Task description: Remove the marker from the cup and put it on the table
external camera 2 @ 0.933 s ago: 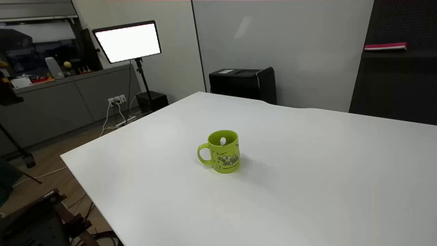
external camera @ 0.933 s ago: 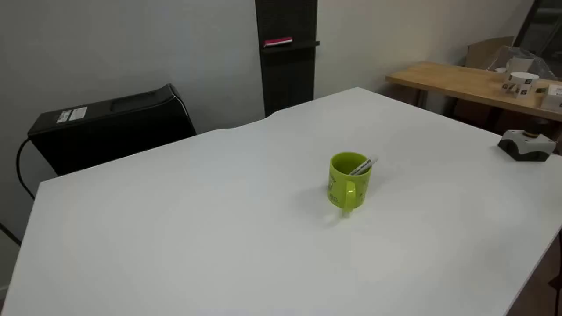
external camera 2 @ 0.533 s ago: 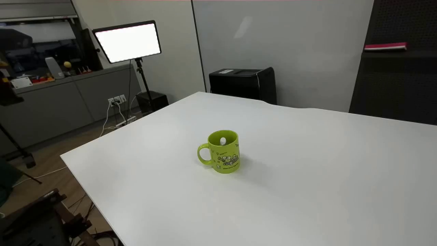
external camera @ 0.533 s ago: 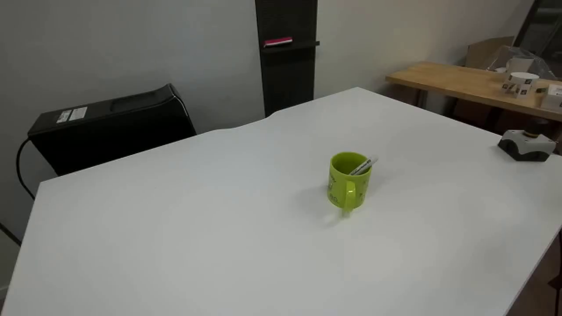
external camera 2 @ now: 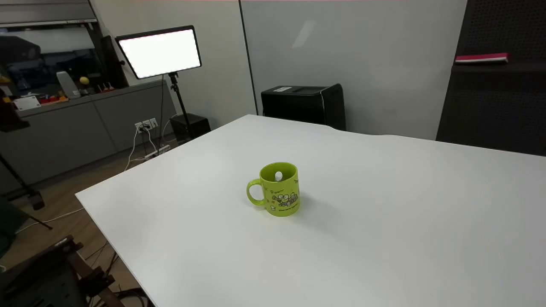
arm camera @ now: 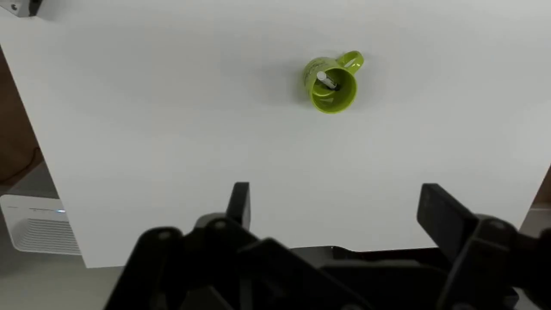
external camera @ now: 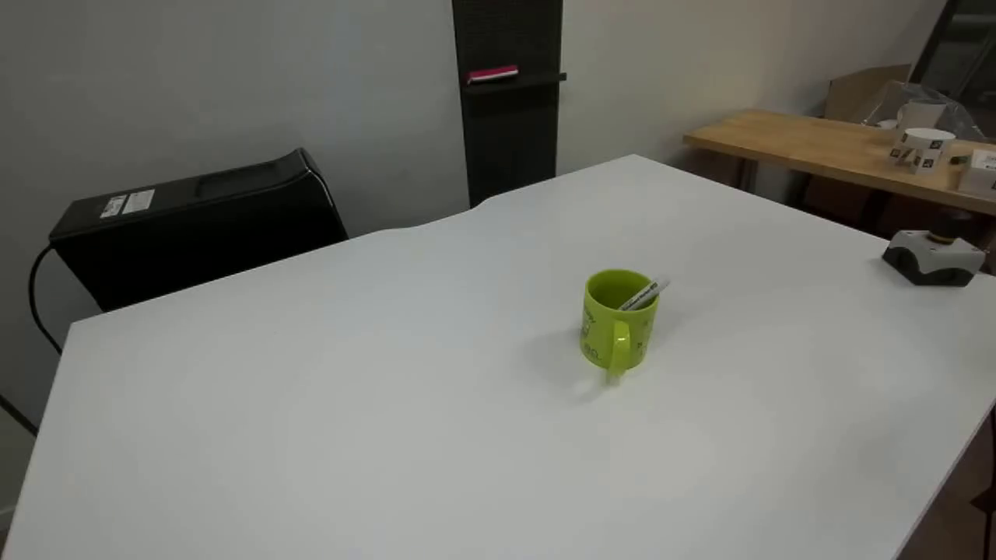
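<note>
The lime-green cup stands upright on the white table. The cup also shows in an exterior view and in the wrist view. The marker leans inside the cup, its whitish end sticking out past the rim. In an exterior view only its white tip shows. In the wrist view the marker has its dark lower end inside the cup. My gripper is open and empty, high above the table; the cup appears ahead of the fingertips, apart from them. No exterior view shows my gripper.
A grey and black button box sits on the table near an edge. A black case stands behind the table. A light-brown wooden table holds cups and a box. A lamp panel stands beyond the table.
</note>
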`<state>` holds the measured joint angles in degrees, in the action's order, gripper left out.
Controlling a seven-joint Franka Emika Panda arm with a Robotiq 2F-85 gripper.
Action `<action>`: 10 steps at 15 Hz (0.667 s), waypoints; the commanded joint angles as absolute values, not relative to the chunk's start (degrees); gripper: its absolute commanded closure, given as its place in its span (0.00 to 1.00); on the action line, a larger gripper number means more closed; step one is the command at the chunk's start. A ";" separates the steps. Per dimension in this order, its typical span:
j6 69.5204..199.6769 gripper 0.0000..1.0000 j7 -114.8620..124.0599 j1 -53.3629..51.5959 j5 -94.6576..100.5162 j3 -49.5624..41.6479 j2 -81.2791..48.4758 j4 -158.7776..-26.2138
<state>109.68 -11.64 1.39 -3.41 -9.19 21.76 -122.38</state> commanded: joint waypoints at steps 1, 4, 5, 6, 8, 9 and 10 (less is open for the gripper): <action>108.59 0.00 -11.84 1.95 -4.02 -8.59 20.00 -122.80; 108.70 0.00 -11.60 1.71 -4.37 -8.07 17.88 -124.62; 108.83 0.00 -11.19 1.70 -4.46 -7.79 16.96 -125.19; 109.15 0.00 -10.93 1.71 -4.58 -7.54 16.18 -125.66; 109.53 0.00 -9.44 1.79 -4.71 -6.81 14.58 -126.58; 109.82 0.00 -8.87 1.80 -4.83 -6.50 13.88 -127.03; 110.19 0.00 -8.63 1.75 -5.10 -6.23 13.28 -127.54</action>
<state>109.45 -11.08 1.42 -4.03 -7.39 14.91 -126.94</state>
